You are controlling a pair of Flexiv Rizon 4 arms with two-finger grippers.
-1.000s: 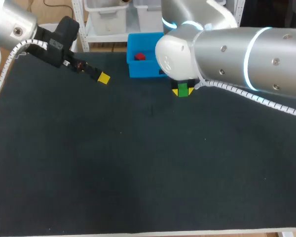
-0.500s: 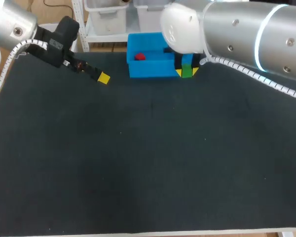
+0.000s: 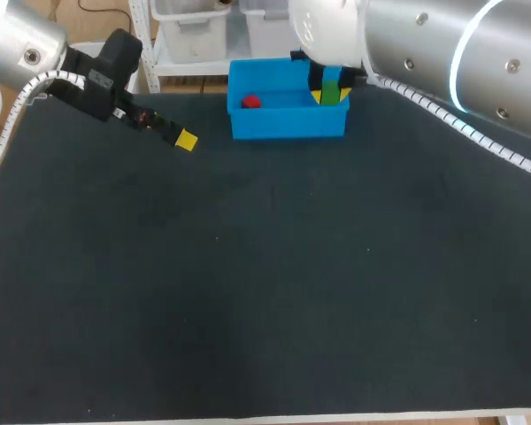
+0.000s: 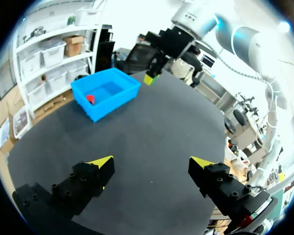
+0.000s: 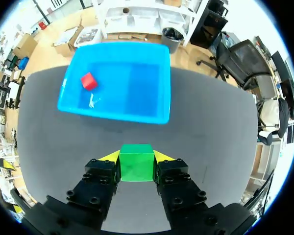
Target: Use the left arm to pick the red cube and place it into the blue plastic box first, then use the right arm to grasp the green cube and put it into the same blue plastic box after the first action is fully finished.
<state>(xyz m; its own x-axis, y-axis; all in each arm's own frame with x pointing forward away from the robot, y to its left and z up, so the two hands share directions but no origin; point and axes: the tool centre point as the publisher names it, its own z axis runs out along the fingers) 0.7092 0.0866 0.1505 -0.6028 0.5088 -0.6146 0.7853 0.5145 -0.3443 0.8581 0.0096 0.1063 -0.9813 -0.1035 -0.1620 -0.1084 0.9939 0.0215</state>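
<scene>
— How many cubes?
— 2: 1 red cube (image 5: 88,81) lying inside the 1 blue box (image 5: 137,116), and 1 green cube (image 5: 136,162) pinched in the right gripper (image 5: 136,157), by the box's right end.
— Left gripper (image 4: 151,162)?
— Spread, well apart from the box.

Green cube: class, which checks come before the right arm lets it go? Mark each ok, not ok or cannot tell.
1. The red cube lies inside the blue box: ok.
2. The right gripper is shut on the green cube: ok.
3. The left gripper is open, empty, away from the box: ok.
4. Bare floor beside the red cube: ok.
5. Green cube fully over the opening: cannot tell; head view puts it at the box's right end, wrist view shows the box ahead of the gripper.
</scene>
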